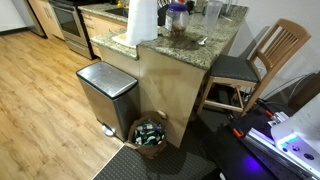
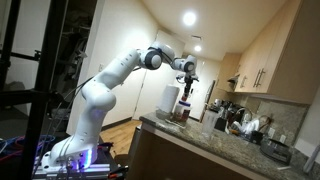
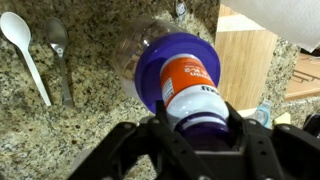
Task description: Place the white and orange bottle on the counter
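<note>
My gripper point(image 3: 196, 122) is shut on the white and orange bottle point(image 3: 190, 78), gripping its lower white part near a dark blue end. The bottle hangs directly over the blue lid of a clear container point(image 3: 148, 72) that stands on the speckled granite counter point(image 3: 90, 40). In an exterior view the gripper point(image 2: 186, 76) holds the bottle point(image 2: 186, 92) a little above the counter point(image 2: 230, 146). The counter also shows in an exterior view point(image 1: 215, 42) with the blue-lidded container point(image 1: 177, 16) on it. Whether the bottle touches the lid I cannot tell.
A white plastic spoon point(image 3: 25, 50) and a metal spoon point(image 3: 60, 55) lie on the counter beside the container. A tall white paper roll point(image 1: 141, 22) stands close by. A steel trash bin point(image 1: 105, 90), a paper bag point(image 1: 150, 132) and a wooden chair point(image 1: 265, 55) stand by the island.
</note>
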`<action>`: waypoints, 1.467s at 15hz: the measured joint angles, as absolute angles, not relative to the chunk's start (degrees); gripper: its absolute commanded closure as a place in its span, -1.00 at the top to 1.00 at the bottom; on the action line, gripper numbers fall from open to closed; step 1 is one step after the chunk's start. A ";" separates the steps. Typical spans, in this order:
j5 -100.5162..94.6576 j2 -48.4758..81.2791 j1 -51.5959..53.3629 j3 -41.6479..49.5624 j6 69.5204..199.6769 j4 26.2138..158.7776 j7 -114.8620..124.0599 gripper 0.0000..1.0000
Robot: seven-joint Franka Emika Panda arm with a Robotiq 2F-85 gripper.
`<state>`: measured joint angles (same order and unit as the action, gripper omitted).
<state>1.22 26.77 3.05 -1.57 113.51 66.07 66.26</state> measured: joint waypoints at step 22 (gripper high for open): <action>14.92 0.25 5.61 -5.21 135.21 117.43 44.30 -0.48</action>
